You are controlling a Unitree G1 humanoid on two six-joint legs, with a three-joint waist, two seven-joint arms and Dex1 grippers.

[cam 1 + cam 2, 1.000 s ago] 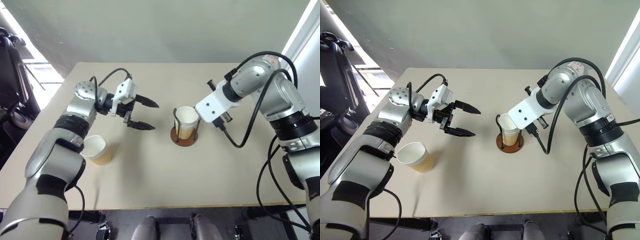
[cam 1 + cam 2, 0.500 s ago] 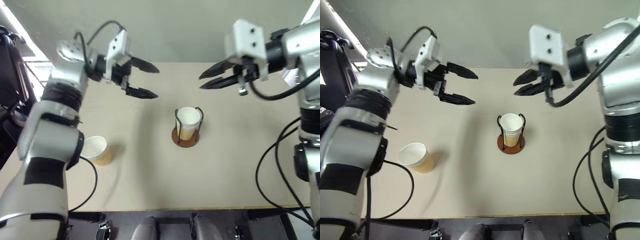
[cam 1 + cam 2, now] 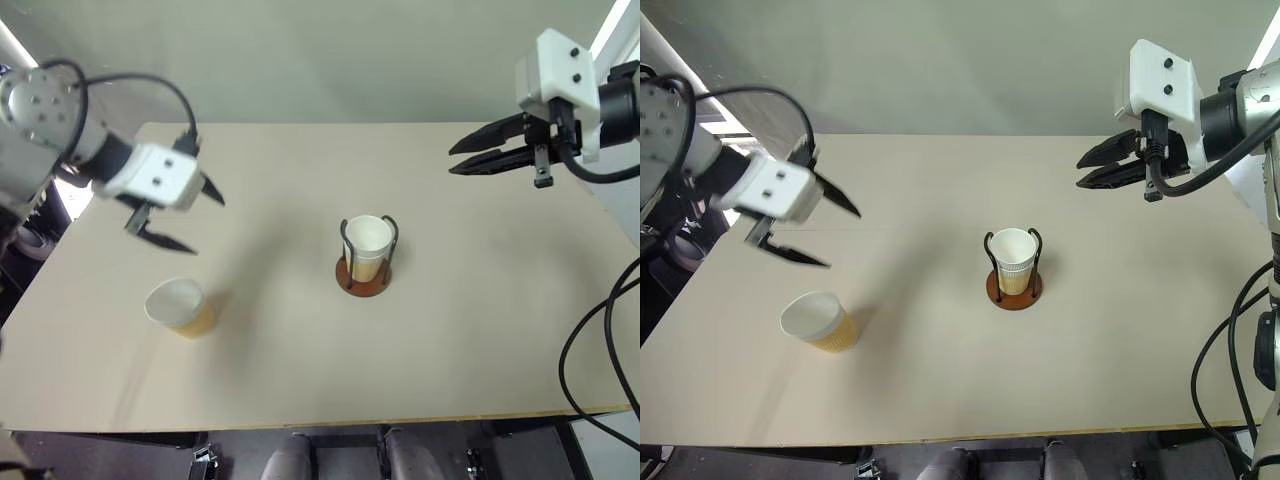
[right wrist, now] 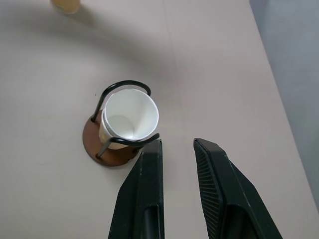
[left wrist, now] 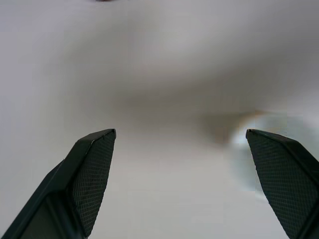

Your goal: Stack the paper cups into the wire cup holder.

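The wire cup holder [image 3: 352,282] stands mid-table on its rust-brown base, and a paper cup [image 3: 367,243] sits upright inside its dark loops. Another paper cup [image 3: 178,305] stands loose on the table to the left. My left gripper [image 3: 205,225] hangs open above and just behind this loose cup, pointing steeply down. The left wrist view shows its fingers [image 5: 92,174] wide apart with nothing between them. My right gripper [image 3: 455,160] is raised to the right of the holder, well clear of it. Its fingers [image 4: 149,199] stand a narrow gap apart, holding nothing.
The beige table [image 3: 300,380] carries the holder and the loose cup. A grey wall rises behind the table's far edge. Dark equipment [image 3: 665,235] stands off the left side. Black cables hang from my right arm at the right edge.
My left gripper has swung left and tipped downward, now near the loose cup. My right gripper has lifted up and to the right, away from the holder. Both cups stay where they were.
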